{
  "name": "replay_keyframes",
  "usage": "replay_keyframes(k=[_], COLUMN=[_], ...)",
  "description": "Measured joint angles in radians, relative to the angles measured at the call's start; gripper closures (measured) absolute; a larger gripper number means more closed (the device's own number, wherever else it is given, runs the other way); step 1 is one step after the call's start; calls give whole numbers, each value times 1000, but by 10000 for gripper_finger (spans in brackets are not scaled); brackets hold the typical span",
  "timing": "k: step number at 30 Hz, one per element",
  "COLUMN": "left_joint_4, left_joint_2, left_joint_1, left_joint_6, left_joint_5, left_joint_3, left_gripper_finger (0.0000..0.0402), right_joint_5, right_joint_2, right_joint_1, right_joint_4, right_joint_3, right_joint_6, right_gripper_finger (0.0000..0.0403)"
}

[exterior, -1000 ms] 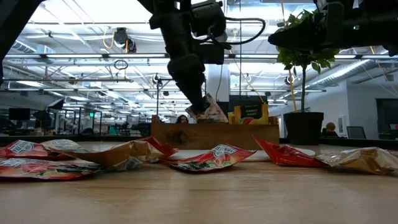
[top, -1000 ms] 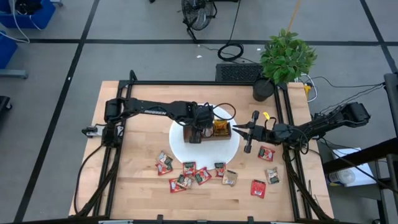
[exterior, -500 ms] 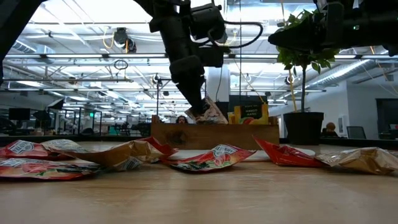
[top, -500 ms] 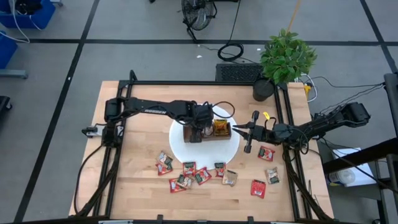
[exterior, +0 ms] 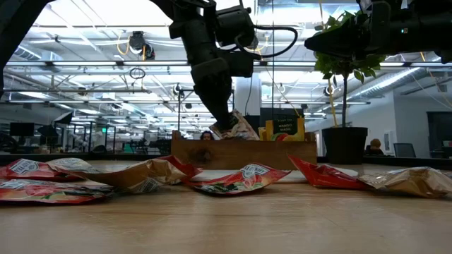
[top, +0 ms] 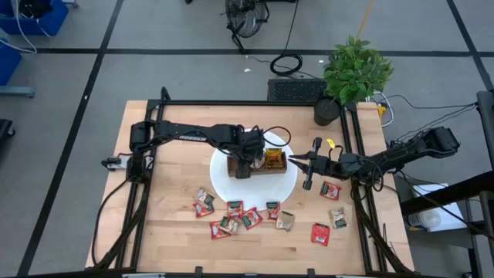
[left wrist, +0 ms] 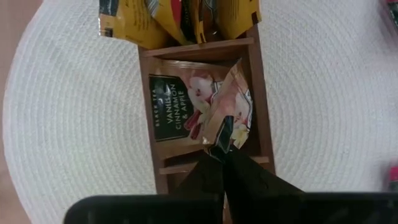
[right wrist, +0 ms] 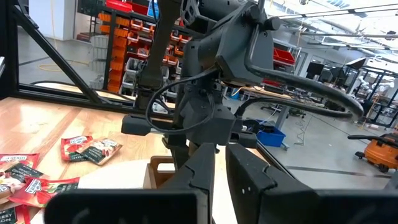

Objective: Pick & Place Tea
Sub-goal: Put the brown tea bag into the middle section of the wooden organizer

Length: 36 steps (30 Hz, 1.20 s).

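White mat [left wrist: 74,124] bears wooden tray [left wrist: 258,106] holding yellow sachets [left wrist: 180,18].

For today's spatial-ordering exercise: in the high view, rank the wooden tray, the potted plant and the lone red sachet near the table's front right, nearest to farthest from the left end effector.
1. Wooden tray, directly beneath the left end effector.
2. Red sachet, front right.
3. Potted plant, back right corner.
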<state>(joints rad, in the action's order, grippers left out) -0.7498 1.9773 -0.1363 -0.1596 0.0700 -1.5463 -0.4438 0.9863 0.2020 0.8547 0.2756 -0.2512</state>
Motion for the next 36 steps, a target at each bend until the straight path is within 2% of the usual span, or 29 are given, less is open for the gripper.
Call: replay_keyframes(k=[10, 17, 22, 24, 31, 36], left_joint_4=[3, 30, 97, 114, 102, 108], left_joint_2=[0, 0, 0, 0, 0, 0], left_joint_1=[-2, -2, -8, -17, -21, 5], left_joint_6=[60, 64, 61, 71, 88, 128], left_joint_5=[-5, -127, -241, -257, -231, -105], left_joint_3=[0, 0, 0, 0, 0, 0], left_gripper_finger=[323, 281, 265, 262, 265, 265], right_joint_5=[0, 0, 0, 0, 0, 0], right_joint_2=[0, 0, 0, 0, 0, 0], right_joint_1=[0, 0, 0, 0, 1, 1], right_joint_4=[0, 0, 0, 0, -12, -15], right_joint_3=[0, 0, 0, 0, 0, 1], right_joint_6=[2, 3, 3, 3, 3, 3], right_gripper_finger=[375, 376, 374, 374, 374, 377])
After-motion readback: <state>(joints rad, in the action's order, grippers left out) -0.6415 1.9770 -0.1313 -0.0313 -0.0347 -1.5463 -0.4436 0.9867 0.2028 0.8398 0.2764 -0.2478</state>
